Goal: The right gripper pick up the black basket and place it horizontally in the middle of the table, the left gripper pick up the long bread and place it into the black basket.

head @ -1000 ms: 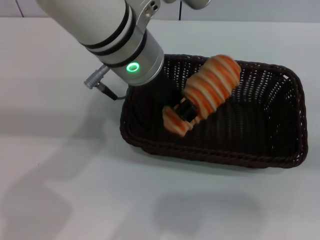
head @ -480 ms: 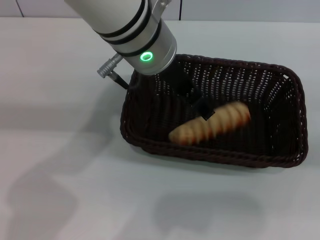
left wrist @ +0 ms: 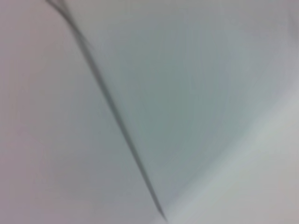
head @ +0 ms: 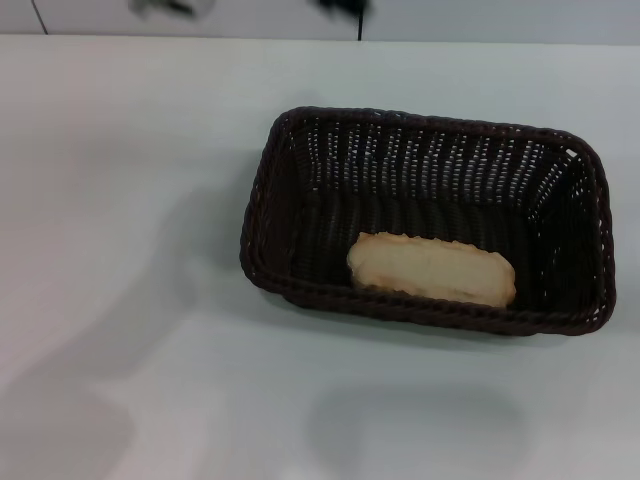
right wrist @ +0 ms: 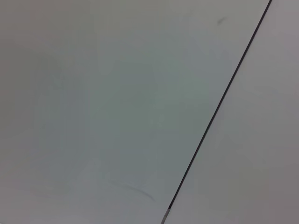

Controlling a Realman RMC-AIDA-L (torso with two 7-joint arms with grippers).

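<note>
In the head view the black basket (head: 560,190) lies lengthwise across the white table (head: 120,150), right of centre. The long bread (head: 432,268) lies flat on the basket's floor against the near wall, pale tan underside up. My left gripper (head: 342,8) shows only as a dark blur at the far top edge, well above and behind the basket and clear of the bread. My right gripper is out of view. Both wrist views show only plain white surface with a thin dark line (left wrist: 117,121) (right wrist: 219,102).
A second small dark blur (head: 170,8) sits at the top edge, far left of the basket. The table's far edge meets a pale wall along the top of the head view. Soft arm shadows fall on the table left of and in front of the basket.
The left arm has let go of the bread and pulled up and back, almost out of the head view. The bread has dropped and settled flat in the basket, underside up.
</note>
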